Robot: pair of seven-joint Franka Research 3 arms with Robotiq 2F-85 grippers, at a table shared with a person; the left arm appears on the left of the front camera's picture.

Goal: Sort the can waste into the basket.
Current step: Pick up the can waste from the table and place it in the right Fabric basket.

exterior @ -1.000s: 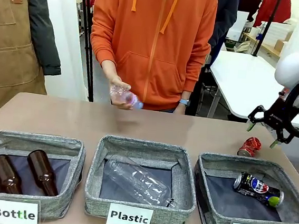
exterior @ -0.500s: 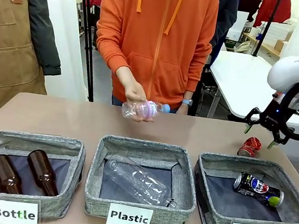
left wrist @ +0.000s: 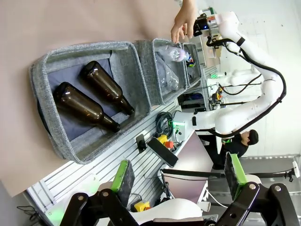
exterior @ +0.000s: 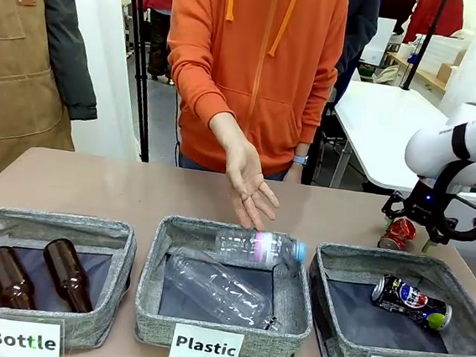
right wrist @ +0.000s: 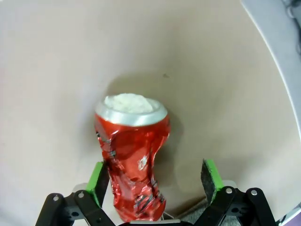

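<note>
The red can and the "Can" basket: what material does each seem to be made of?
The red can: probably thin aluminium with a glossy red coat, since it is crumpled with sharp shiny creases and has a bare silver rim. The "Can" basket: apparently grey woven fabric, matte and heathered, with soft rounded walls and a darker lining.

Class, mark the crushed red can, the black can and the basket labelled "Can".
crushed red can [right wrist: 134,165], right wrist view, dented red side.
black can [exterior: 410,301], front view, logo side.
"Can" basket [exterior: 333,344], front view, grey front wall.
</note>
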